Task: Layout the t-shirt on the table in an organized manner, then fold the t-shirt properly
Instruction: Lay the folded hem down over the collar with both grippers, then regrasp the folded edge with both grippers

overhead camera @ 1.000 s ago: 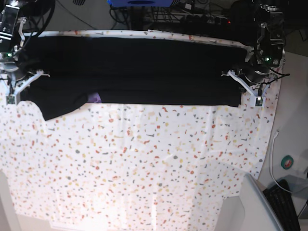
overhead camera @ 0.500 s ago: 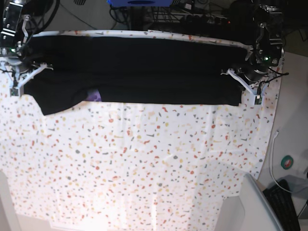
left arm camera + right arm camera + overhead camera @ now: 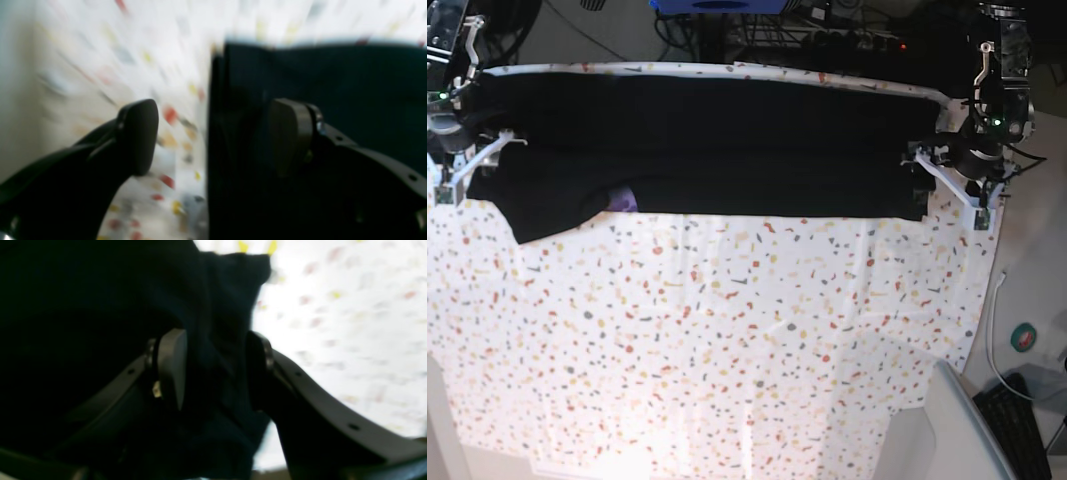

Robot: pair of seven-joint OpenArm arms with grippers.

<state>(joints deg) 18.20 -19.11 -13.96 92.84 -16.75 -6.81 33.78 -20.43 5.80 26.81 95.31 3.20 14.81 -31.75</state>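
Speckled white cloth covers the table (image 3: 727, 340), and the t-shirt (image 3: 707, 140) lies in a long black band along its far edge, with a bit of purple print peeking out low down.

The left hand (image 3: 213, 136) is wide open, one finger over the cloth and one over the shirt, holding nothing.

The right hand (image 3: 215, 368) is partly open with a bunch of shirt between its fingers. I cannot tell if it really pinches it.

If only one hand pulls, the shirt could bunch up or slide off the far edge.
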